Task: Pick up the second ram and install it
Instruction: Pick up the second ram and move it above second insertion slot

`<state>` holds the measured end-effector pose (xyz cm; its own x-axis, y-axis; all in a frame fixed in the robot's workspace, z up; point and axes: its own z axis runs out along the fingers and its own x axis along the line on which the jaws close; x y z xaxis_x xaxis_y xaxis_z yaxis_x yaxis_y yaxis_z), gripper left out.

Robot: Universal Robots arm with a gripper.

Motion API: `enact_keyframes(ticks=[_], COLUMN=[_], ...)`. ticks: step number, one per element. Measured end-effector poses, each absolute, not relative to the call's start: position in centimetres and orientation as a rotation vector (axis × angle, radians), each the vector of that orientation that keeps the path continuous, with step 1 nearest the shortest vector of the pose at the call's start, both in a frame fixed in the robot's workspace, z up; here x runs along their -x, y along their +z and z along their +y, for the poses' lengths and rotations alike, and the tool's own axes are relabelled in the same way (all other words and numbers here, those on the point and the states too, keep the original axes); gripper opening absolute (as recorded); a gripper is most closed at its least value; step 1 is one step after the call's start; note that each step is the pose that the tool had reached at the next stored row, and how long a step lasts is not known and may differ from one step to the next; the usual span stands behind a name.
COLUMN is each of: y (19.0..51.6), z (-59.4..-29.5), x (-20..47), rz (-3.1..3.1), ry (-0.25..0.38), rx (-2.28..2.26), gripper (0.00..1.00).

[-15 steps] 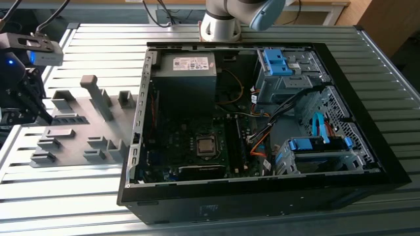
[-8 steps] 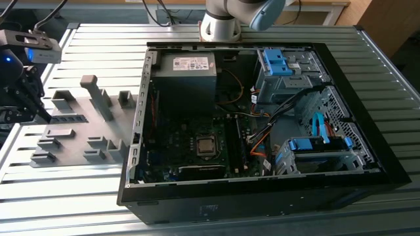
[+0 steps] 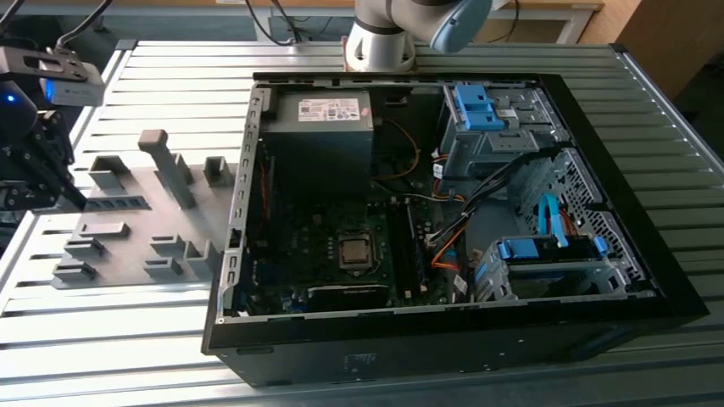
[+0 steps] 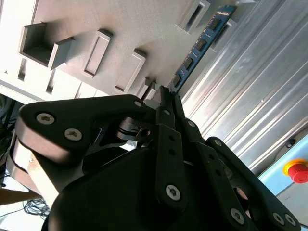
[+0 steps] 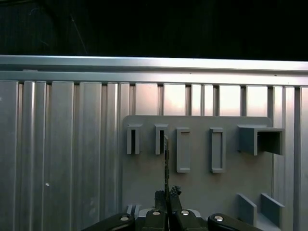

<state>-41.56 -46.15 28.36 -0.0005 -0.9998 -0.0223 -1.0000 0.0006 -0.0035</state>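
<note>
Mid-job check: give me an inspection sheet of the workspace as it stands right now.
Surface: slatted metal table, carrying a grey holder tray and an open PC case.
Job's things: second ram held in the jaws over the holder tray; cannot tell whether it touches the tray.
Clutter: nothing seen.
Grippers: gripper, jaws shut on one end of the second ram.
Cables: black and orange cables inside the PC case; black cables near the arm base.
Surroundings: red emergency stop button beyond the table's edge.
</note>
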Motion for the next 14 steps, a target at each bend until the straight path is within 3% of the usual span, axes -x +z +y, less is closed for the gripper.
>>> enact_keyframes(ticks=[14], y=[29.06], z=[-46.15], x=[41.56], rz=[2.209], ry=[0.021], rx=[2.208], gripper=[0.14])
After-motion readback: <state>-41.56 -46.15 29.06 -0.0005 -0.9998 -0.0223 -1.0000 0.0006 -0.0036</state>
